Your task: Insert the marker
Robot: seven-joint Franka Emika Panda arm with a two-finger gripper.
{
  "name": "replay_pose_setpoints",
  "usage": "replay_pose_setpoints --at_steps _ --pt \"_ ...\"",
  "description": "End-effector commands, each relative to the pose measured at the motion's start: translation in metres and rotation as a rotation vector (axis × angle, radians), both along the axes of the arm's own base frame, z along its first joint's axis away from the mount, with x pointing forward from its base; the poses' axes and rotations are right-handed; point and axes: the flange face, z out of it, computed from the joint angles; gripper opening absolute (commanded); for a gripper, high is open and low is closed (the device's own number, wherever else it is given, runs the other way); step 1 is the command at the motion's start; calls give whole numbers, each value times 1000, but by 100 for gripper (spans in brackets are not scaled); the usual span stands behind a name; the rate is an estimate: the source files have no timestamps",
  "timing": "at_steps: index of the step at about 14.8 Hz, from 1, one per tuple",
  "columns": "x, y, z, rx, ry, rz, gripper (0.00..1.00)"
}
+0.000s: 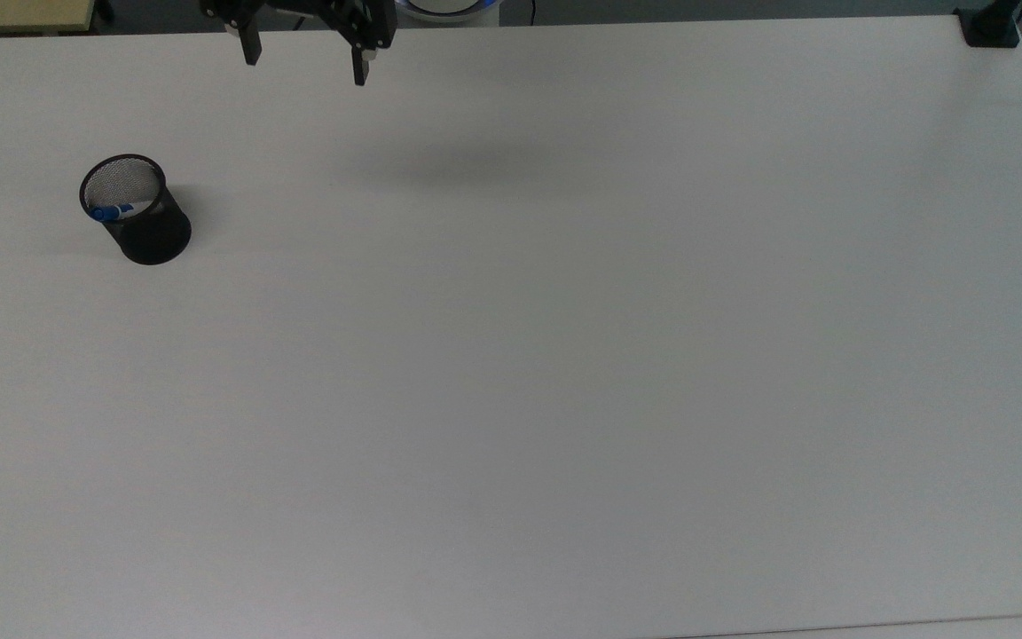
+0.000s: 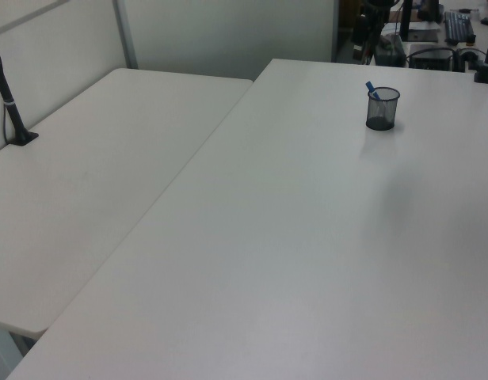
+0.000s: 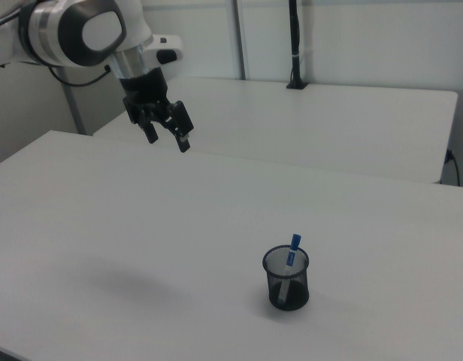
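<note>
marker [image 3: 292, 253] stands inside black mesh cup [image 3: 285, 280], leaning on the rim, blue cap poking up above the cup's mouth w/ white barrel down inside. in the top view the marker [image 1: 112, 212] shows as a blue bit plus white against the cup's [image 1: 140, 216] inner wall, on the side toward the top view's left. in the left view the cup [image 2: 382, 108] sits toward the far end of the white table [image 2: 291, 237], blue cap [image 2: 371, 89] sticking out at the cup's upper left edge.

gripper [image 3: 165, 135] hangs in the air well apart from the cup, up and toward the right view's left of it, not touching anything. fingers spread wide, nothing btwn them; one fingertip [image 3: 184, 143] sits lower than the other. in the top view the gripper [image 1: 305, 69] is at the table's [image 1: 564, 355] far edge, well to the top view's right of the cup and above it in frame, both dark fingers apart w/ bare table visible btwn. soft shadow on the table lies to the top view's right of the cup.

second white table [image 2: 78, 174] sits beside the cup's table, on the left view's left.
</note>
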Motion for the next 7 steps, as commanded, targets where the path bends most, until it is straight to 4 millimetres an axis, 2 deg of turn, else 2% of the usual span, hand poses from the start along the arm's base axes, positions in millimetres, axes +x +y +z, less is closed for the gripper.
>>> replay_pose_setpoints --at_steps 1,7 --pt "7 -3 0 -14 -14 18 100" --pt "6 -2 1 -14 -9 24 100"
